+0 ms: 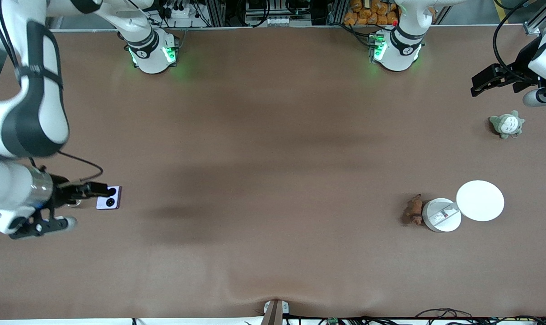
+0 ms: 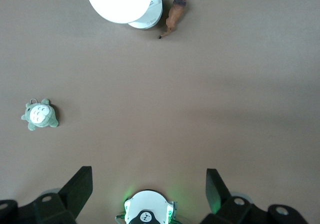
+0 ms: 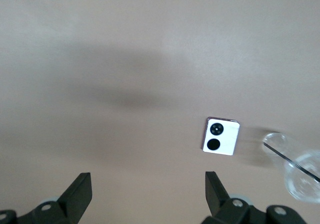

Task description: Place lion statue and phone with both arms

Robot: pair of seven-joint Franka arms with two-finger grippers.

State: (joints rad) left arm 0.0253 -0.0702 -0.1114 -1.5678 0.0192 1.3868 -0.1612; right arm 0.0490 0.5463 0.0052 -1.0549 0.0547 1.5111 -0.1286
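The lion statue (image 1: 415,210), small and brown, lies on the table against a white round container (image 1: 441,215), on the side toward the right arm's end; it also shows in the left wrist view (image 2: 175,13). The lilac phone (image 1: 110,197) lies flat near the right arm's end, its two black circles facing up (image 3: 220,136). My right gripper (image 1: 102,188) hovers beside the phone, open, with nothing between its fingers (image 3: 148,180). My left gripper (image 1: 478,83) hangs open and empty at the left arm's end of the table (image 2: 149,176), well away from the lion.
A white disc (image 1: 480,200) overlaps the round container's rim. A grey-and-white plush (image 1: 506,124) sits under the left gripper's end of the table (image 2: 41,115). A clear glassy object (image 3: 300,169) lies close to the phone. Bare brown tabletop (image 1: 273,180) spans the middle.
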